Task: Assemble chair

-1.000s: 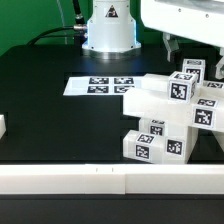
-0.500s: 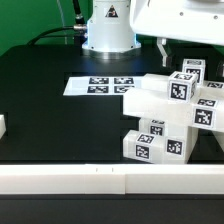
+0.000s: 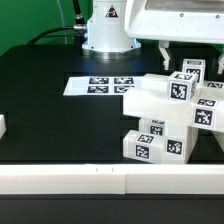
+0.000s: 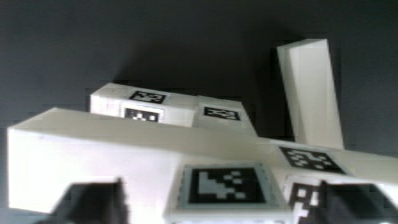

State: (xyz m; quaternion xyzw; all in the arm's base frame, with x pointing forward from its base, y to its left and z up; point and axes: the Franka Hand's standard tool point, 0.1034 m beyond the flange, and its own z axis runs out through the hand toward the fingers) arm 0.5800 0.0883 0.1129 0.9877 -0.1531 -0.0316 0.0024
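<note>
The chair (image 3: 165, 115) is a cluster of chunky white tagged pieces, partly joined, at the exterior view's right. In the wrist view I see its broad white block (image 4: 107, 150), a tagged piece (image 4: 226, 188) close below the hand and an upright bar (image 4: 306, 85). My gripper (image 3: 192, 62) hangs just above the top of the chair. It is open. In the wrist view the gripper (image 4: 214, 205) has one dark finger (image 4: 89, 203) on each side of the tagged piece, with a gap to it. Nothing is held.
The marker board (image 3: 100, 86) lies flat on the black table beside the chair, on its exterior-view left. The robot base (image 3: 108, 30) stands at the back. A white rail (image 3: 100, 178) runs along the front edge. A small white piece (image 3: 2, 127) shows at the left border.
The hand has turned in place over the chair. The chair pieces have not moved.
</note>
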